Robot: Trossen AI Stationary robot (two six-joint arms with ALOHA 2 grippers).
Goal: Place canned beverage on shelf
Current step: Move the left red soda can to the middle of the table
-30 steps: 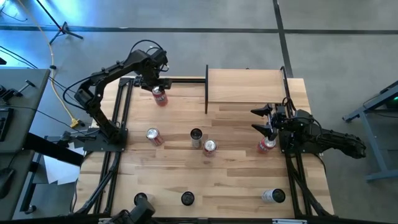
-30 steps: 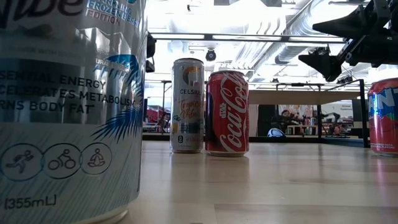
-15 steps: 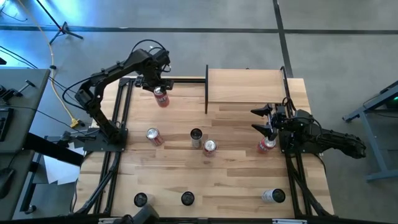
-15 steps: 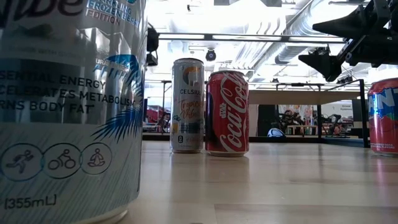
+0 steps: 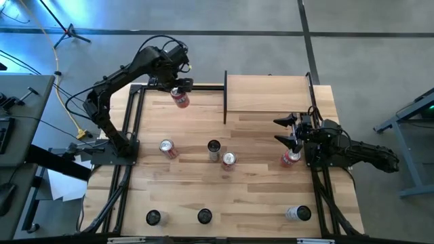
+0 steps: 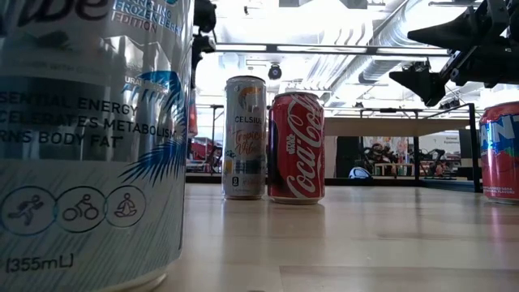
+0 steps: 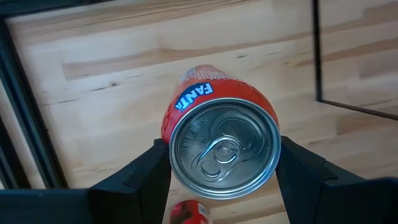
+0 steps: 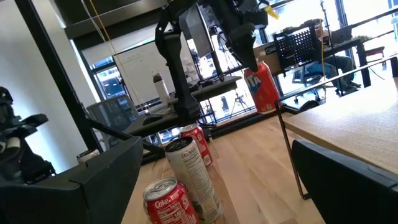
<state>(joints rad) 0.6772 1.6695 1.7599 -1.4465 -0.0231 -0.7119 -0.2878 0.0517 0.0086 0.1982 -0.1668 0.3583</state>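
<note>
Left tool (image 5: 178, 90) carries an orange can (image 5: 180, 99) near the shelf (image 5: 268, 93)

The left tool's fingers (image 7: 140, 174) pinch the orange can by its sides, lifted above the table (image 5: 258, 196) at the far left, still well to the left of the shelf's black upright; the right tool (image 5: 286, 132) hangs with fingers spread at the table's right edge, beside a red can (image 5: 291, 158); other cans stand mid-table and along the near edge.

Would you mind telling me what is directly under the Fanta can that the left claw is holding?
Under the Fanta can, held in the left claw, lies bare wooden tabletop; a red can peeks out below. The spot straight beneath is hidden.
</note>
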